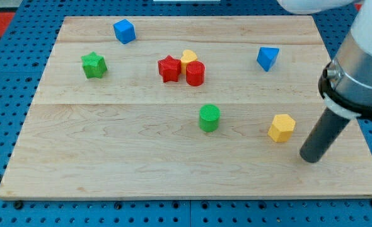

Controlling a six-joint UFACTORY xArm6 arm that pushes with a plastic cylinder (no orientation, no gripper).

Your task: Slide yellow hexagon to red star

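Observation:
The yellow hexagon lies on the wooden board at the view's lower right. The red star sits near the board's upper middle, far to the hexagon's upper left. My tip rests on the board just to the lower right of the yellow hexagon, a small gap away and not touching it. The dark rod rises from it to the upper right.
A red cylinder and a yellow block sit against the red star's right side. A green cylinder stands between the hexagon and the star. A blue triangular block, a blue cube and a green star lie farther off.

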